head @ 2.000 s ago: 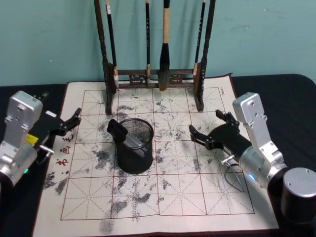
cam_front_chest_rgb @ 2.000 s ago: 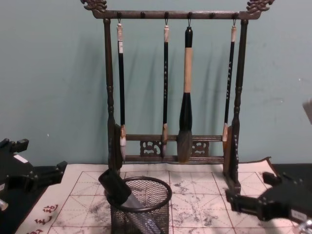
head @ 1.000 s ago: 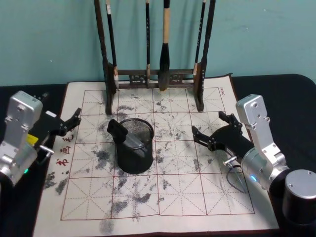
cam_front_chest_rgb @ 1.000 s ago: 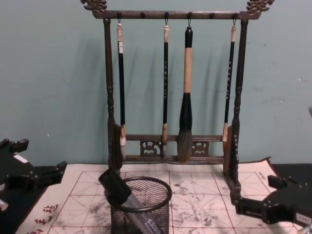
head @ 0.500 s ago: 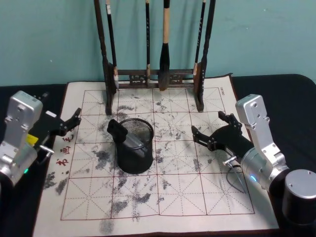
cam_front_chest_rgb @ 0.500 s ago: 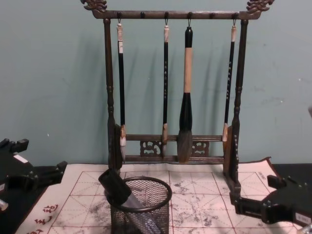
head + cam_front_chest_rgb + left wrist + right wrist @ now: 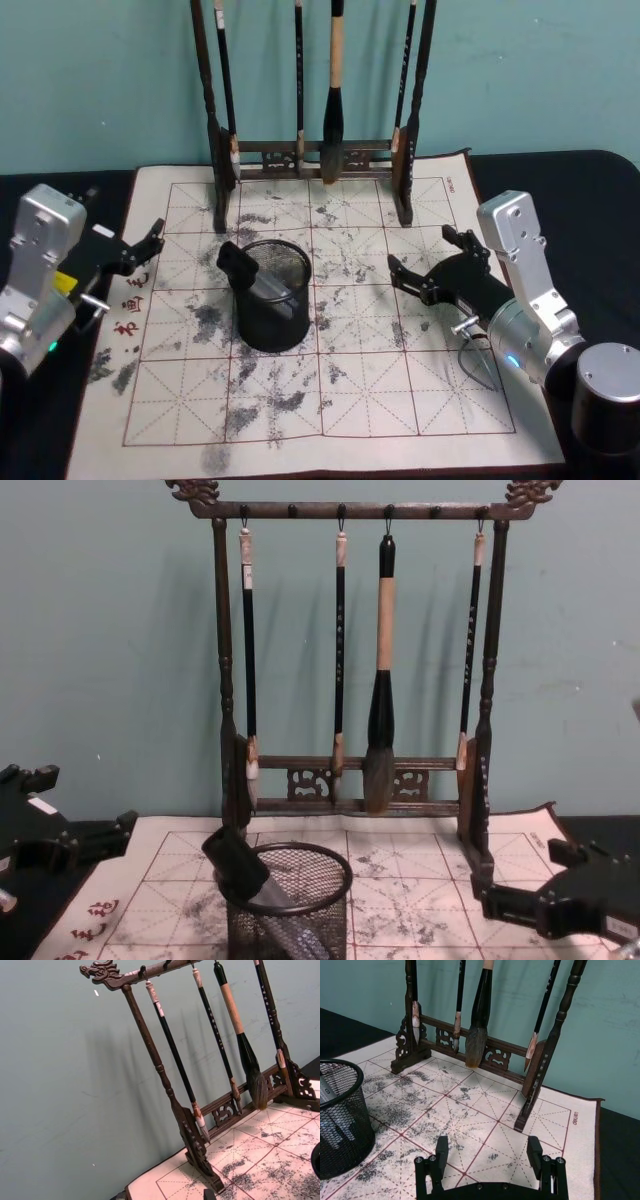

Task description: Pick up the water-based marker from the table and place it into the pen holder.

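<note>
The water-based marker point(image 7: 238, 263) leans inside the black mesh pen holder point(image 7: 274, 318), its chunky black cap poking over the rim on the left side. From the chest the marker's cap point(image 7: 234, 864) sticks up out of the pen holder point(image 7: 290, 920). My right gripper point(image 7: 420, 251) hovers open and empty over the cream mat of the table point(image 7: 380, 385), a good way right of the holder. The right wrist view shows that right gripper point(image 7: 488, 1152) with its fingers spread and the pen holder point(image 7: 342, 1125) off to one side. My left gripper point(image 7: 150, 250) rests open at the mat's left edge.
A tall dark wooden brush rack point(image 7: 315, 150) with several hanging calligraphy brushes stands at the back of the mat, against the teal wall. It rises high in the chest view, where the brush rack point(image 7: 350, 780) sits behind the holder. Dark tabletop point(image 7: 590, 200) surrounds the mat.
The right gripper has drawn back a little to the right and nearer to me since two seconds ago, then held still. The marker stays in the holder. The left arm has not moved.
</note>
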